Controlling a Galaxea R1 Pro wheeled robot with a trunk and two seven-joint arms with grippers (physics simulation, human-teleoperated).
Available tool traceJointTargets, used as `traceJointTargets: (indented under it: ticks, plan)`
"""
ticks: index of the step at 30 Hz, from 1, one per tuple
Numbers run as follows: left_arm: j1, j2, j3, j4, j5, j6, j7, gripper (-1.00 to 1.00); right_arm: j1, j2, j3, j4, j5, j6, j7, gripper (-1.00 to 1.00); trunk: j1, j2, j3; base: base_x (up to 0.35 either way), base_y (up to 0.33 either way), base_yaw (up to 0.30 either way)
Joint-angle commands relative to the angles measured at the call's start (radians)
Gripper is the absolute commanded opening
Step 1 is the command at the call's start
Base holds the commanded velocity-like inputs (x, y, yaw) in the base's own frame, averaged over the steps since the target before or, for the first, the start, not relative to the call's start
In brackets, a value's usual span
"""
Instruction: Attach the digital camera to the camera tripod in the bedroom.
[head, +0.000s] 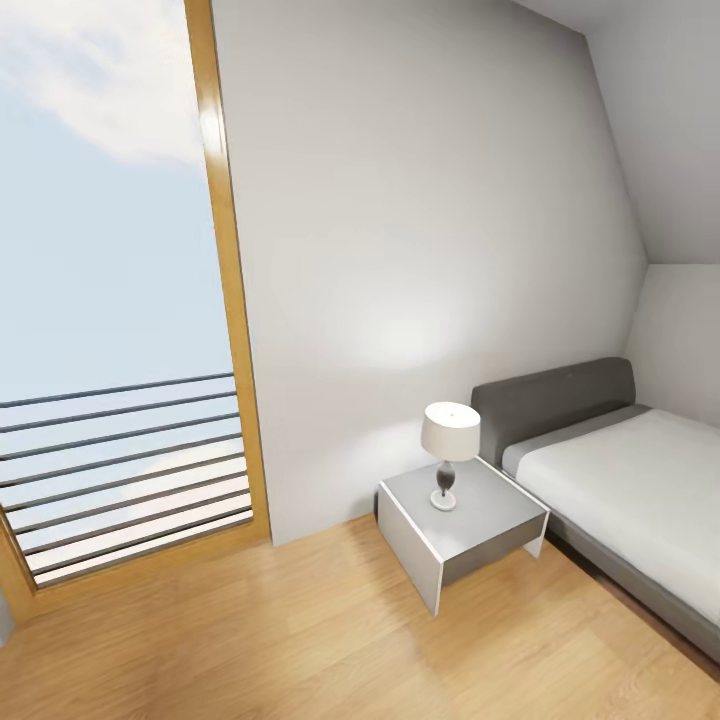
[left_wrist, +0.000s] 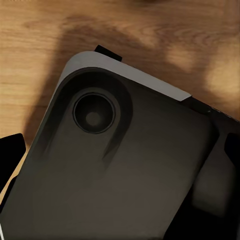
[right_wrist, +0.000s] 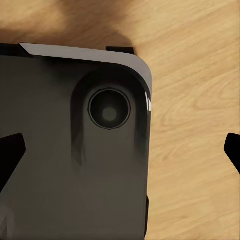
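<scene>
Where light wood floor (head: 300, 640) spreads: grey-headboard bed (head: 620, 480).

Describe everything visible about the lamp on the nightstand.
The lamp is small, with a white drum shade, a dark rounded body and a round white foot. It stands upright on the grey top of the nightstand, near the wall, beside the bed with its grey headboard. A bright patch shows on the wall above it. Only the nightstand touches it.
</scene>
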Motion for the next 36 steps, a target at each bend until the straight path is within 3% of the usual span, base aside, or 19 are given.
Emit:
traceJointTargets:
  ticks: [1, 14, 27, 36]
  plan:
    - [0.000, 0.000, 0.002, -0.001, 0.002, -0.002, 0.000, 1.00, 0.000, 0.000, 0.000, 0.001, 0.003, -0.004, -0.002, 1.00, 0.000, 0.000, -0.001, 0.000, 0.000, 0.000]
    - [0.000, -0.004, 0.001, -0.001, -0.001, -0.003, 0.000, 1.00, 0.000, 0.000, 0.001, 0.001, 0.003, -0.004, -0.002, 1.00, 0.000, 0.000, -0.001, -0.128, 0.105, 0.000]
    - [0.000, -0.012, 0.000, -0.001, -0.002, -0.003, 0.001, 1.00, 0.000, 0.001, 0.001, 0.001, 0.003, -0.004, -0.002, 1.00, 0.000, 0.000, -0.001, -0.202, 0.234, 0.000]
    - [0.000, -0.011, 0.000, -0.001, -0.001, -0.001, 0.001, 1.00, 0.000, 0.001, 0.001, 0.001, 0.003, -0.005, -0.002, 1.00, 0.000, 0.000, -0.001, -0.044, 0.285, 0.000]
